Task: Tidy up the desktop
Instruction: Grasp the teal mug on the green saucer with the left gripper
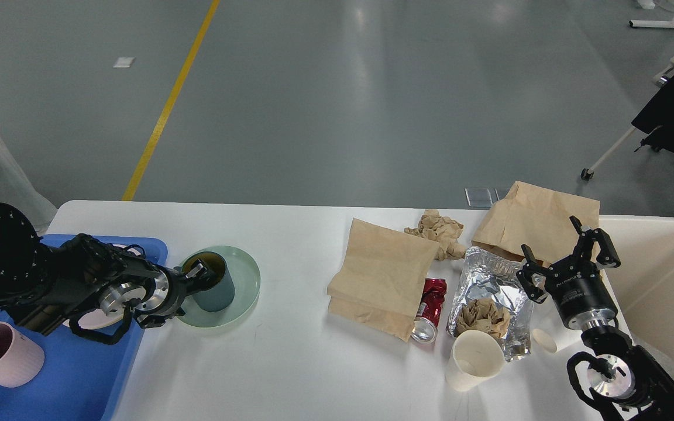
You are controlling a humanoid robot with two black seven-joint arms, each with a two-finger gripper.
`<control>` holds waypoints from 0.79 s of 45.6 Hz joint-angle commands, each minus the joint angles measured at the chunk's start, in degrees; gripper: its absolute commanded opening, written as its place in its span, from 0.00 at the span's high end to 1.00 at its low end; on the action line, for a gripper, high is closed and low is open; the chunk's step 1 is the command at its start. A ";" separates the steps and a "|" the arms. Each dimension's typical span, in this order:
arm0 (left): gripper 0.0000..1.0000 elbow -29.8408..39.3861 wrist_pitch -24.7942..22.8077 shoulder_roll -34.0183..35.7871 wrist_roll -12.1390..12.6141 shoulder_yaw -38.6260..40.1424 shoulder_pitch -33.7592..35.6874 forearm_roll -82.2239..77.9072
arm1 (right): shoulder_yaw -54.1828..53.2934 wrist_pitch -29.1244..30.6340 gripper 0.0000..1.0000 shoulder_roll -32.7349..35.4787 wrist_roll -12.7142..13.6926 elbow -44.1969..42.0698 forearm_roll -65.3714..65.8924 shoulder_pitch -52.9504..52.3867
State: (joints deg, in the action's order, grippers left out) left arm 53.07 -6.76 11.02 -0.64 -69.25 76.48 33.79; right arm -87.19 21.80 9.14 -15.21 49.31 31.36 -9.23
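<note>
well, my left gripper point(201, 275) sits at the near rim of the teal mug point(215, 282), which stands on the pale green plate point(242, 292); its fingers are too dark and end-on to tell how wide they are. my right gripper point(566, 252) hovers with fingers spread and empty above the foil bag point(492, 292). the desktop point(290, 362) spreads white beneath it all, bearing two brown paper bags point(381, 280), a crushed red can point(429, 310) and a paper cup point(474, 359), with the blue tray point(74, 374) at its left end
</note>
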 commanded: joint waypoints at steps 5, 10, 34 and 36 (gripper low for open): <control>0.44 -1.40 0.34 0.23 0.02 0.35 -0.46 3.91 | 0.00 -0.01 0.00 0.00 0.00 -0.01 0.01 0.00; 0.57 -1.40 -0.19 0.23 0.02 0.43 -0.46 4.09 | 0.00 -0.01 0.00 0.00 0.00 -0.01 0.01 0.00; 1.00 -1.04 -4.75 0.32 0.29 1.14 -0.20 3.91 | 0.00 -0.01 0.00 0.00 0.00 -0.01 0.01 0.00; 1.00 -0.87 -5.37 0.49 0.29 1.14 -0.02 3.91 | 0.00 -0.01 0.00 0.00 0.00 -0.01 0.01 0.00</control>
State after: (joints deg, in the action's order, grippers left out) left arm 51.92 -10.92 11.32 -0.35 -68.12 75.93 37.73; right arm -87.19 21.79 9.14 -15.20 49.31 31.37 -9.23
